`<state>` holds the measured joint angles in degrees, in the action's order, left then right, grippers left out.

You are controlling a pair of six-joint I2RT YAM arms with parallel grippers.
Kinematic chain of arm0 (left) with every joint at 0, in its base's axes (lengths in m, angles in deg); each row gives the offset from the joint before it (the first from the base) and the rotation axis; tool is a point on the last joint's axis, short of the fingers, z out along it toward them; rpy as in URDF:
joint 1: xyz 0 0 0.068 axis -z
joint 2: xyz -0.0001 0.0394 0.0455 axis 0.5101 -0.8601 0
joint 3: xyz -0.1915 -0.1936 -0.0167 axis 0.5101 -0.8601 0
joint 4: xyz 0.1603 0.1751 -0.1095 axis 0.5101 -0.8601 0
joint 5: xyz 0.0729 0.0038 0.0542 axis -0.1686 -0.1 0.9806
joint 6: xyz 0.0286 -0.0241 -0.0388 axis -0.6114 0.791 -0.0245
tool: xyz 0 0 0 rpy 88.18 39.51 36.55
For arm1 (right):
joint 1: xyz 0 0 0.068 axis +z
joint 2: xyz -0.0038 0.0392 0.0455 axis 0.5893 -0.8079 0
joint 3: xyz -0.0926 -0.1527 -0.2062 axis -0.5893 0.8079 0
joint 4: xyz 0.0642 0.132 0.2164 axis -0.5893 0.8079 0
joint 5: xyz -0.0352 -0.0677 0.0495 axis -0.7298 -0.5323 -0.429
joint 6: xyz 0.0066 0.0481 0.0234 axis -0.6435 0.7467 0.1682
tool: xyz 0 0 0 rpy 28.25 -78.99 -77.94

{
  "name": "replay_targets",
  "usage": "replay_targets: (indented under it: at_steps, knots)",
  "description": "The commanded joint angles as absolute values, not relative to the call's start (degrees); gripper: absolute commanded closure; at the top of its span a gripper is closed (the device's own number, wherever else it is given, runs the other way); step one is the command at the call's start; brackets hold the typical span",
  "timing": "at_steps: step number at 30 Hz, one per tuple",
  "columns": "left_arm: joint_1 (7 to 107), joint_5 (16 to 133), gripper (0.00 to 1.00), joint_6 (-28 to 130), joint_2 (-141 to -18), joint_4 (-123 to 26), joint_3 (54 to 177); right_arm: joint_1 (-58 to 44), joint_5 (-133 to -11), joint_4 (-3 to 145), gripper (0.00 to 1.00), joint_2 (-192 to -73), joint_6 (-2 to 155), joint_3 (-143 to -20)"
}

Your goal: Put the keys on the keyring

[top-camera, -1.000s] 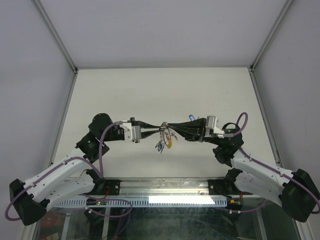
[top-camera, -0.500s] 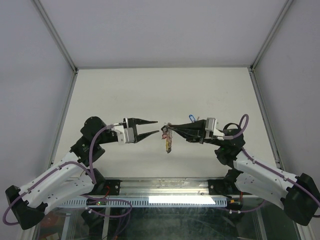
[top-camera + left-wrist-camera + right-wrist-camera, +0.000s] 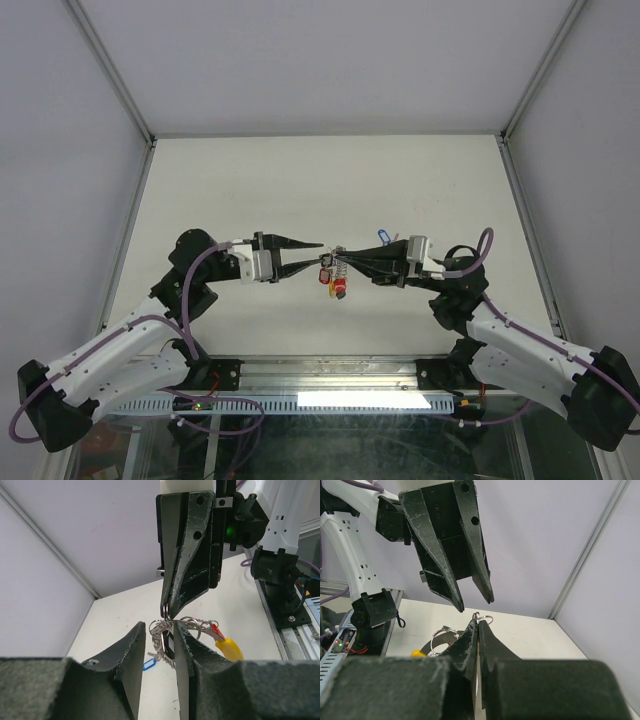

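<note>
My right gripper (image 3: 337,257) is shut on the keyring (image 3: 165,611), whose thin silver loop shows at its fingertips (image 3: 478,620). Below hangs a bunch of keys (image 3: 334,276) on small rings, with black (image 3: 168,642), red (image 3: 215,629) and yellow (image 3: 228,648) tags. My left gripper (image 3: 322,253) faces it from the left, open, its two fingers (image 3: 134,647) straddling the black-tagged part of the bunch. In the right wrist view the left fingers (image 3: 470,580) hang open just above the ring. One blue-tagged key (image 3: 383,236) lies alone on the table behind the right gripper.
The white table (image 3: 250,180) is walled by grey panels with metal posts at the back corners (image 3: 152,138). Both arm bases and a lit rail (image 3: 360,400) run along the near edge. Purple cables (image 3: 205,290) loop off each arm.
The left gripper let go of the bunch, opened and drew back left, then came right again with its jaws around the hanging keys. The right gripper stayed shut on the ring.
</note>
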<state>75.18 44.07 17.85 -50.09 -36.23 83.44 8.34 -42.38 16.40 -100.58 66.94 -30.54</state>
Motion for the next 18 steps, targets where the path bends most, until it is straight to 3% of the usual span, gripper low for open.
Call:
replay_targets:
  at_steps: [1, 13, 18]
  knots:
    - [74.71, 41.44, 0.72, 20.39, -51.07, -31.25, 82.42, 8.28, -42.4, 12.75, 1.0, -100.57, 66.46, -33.05]
    - [74.73, 40.55, 0.6, 20.46, -53.22, -30.1, 83.1, 8.33, -40.0, 12.96, 1.0, -101.38, 67.06, -33.62]
    - [74.72, 39.01, 0.64, 20.36, -54.61, -30.39, 83.88, 8.35, -39.77, 12.87, 1.0, -101.26, 67.26, -33.66]
